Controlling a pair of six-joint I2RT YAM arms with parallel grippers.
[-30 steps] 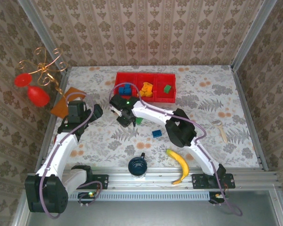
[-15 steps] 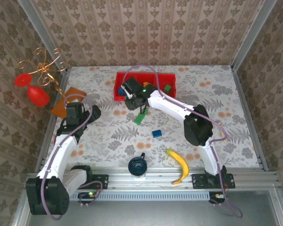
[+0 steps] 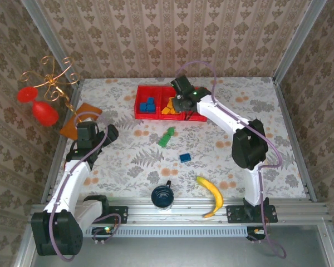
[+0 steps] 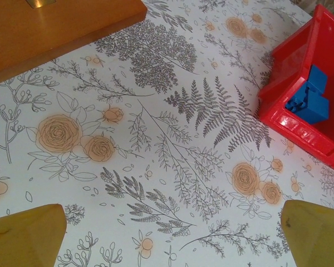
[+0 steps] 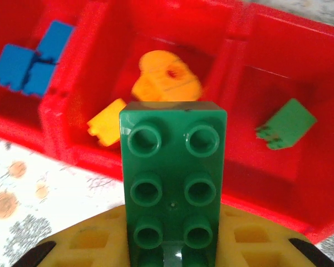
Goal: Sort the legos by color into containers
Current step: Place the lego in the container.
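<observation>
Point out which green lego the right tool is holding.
The six-stud green brick clamped in the right tool. A second green brick lies in the tray's right compartment, a third green brick on the table.

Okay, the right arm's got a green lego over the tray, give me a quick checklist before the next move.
1. Grip on carried green brick by right tool: ok.
2. Brick over green's compartment: not ok, it lines up with the middle one holding orange bricks.
3. Room in right compartment: ok, lone green brick inside.
4. Left tool out of the way: ok, open over the table beside the red tray.
5. Clearance above tray walls: cannot tell.
</observation>
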